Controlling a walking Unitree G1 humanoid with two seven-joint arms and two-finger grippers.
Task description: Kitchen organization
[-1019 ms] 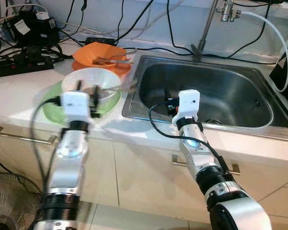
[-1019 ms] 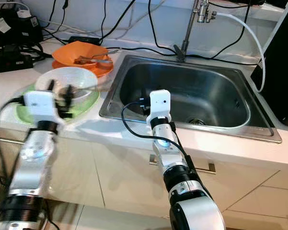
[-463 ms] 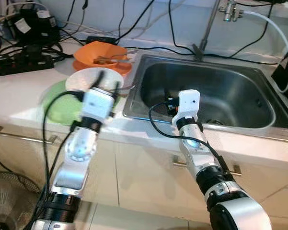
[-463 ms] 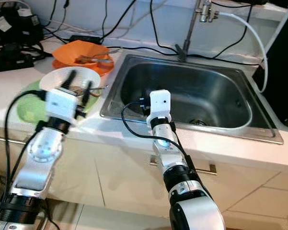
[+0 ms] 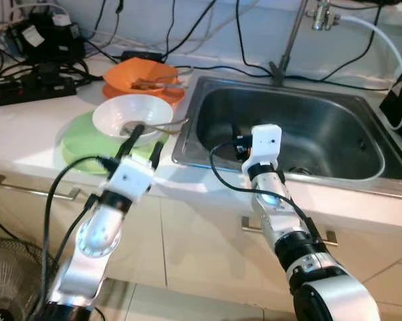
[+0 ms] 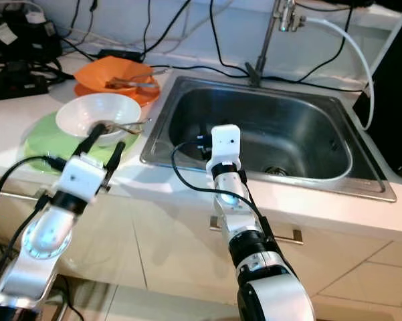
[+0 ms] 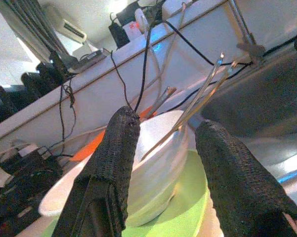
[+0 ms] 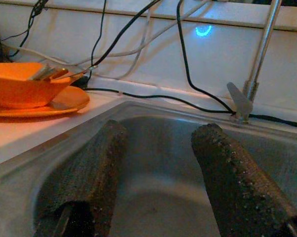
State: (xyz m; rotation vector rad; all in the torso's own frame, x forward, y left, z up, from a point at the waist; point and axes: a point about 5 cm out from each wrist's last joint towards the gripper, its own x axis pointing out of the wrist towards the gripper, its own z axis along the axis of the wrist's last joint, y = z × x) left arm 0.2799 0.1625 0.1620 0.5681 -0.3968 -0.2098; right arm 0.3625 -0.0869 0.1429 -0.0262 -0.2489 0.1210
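Observation:
A white bowl (image 5: 135,112) holding metal utensils (image 5: 162,125) sits on a green plate (image 5: 83,142) on the counter, left of the steel sink (image 5: 334,127). Behind it, an orange bowl (image 5: 142,72) with utensils rests on an orange plate. My left gripper (image 5: 147,139) stands open at the counter's front edge, its fingertips pointing at the white bowl (image 7: 160,163) and apart from it. My right gripper (image 8: 160,131) is open and empty, and looks into the sink basin from just over the sink's front rim.
A faucet (image 5: 291,40) rises behind the sink, with a white hose (image 5: 388,47) to its right. Power strips and tangled cables (image 5: 33,67) crowd the back left of the counter. A fan (image 5: 3,284) stands on the floor at lower left.
My left arm has drawn back from above the white bowl toward the counter's front edge; the bowl and green plate now show fully. The right arm has not moved.

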